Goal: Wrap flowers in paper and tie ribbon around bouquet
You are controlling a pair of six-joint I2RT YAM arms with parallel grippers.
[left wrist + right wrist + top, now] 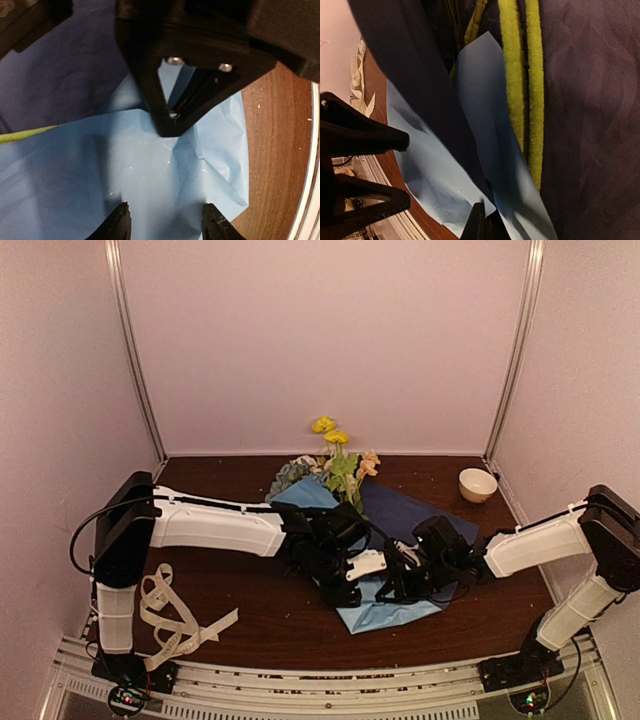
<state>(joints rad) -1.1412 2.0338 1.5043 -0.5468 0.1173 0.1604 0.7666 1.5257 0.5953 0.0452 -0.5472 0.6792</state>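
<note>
paper [400,612] half-folded over stems [512,75]; right gripper [477,222] clenched on its 6 o'clock flap, left gripper [167,222] released above. We should pull snug, then pin.

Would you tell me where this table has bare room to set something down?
The table is bare at front centre, between the ribbon and the paper, and front right, between the paper and the right arm's base. The middle is crowded with paper and flowers; a bowl sits back right.
</note>
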